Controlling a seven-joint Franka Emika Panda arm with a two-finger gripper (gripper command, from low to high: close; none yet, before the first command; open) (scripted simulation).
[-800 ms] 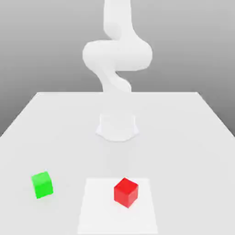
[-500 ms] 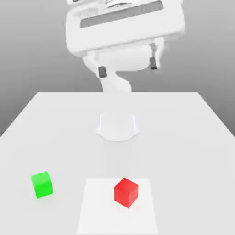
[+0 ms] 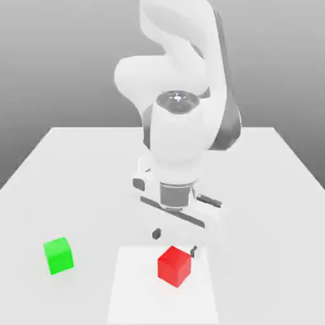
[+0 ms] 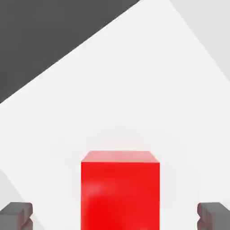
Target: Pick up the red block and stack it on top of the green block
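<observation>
Green block (image 3: 58,256) sits on the white table (image 3: 76,165) at the exterior view's left, well apart from everything else. Moving right: a lighter white square patch (image 3: 133,292) on the tabletop, with the red block (image 3: 174,266) resting on it toward its right side. White arm (image 3: 181,136) hangs over it, gripper (image 3: 174,242) pointing down just above and behind the red block, dark fingertips (image 3: 156,233) spread wide, nothing held. Hand view: red block (image 4: 120,188) between the two grey fingertips (image 4: 15,214), not touching either, gaps both sides.
</observation>
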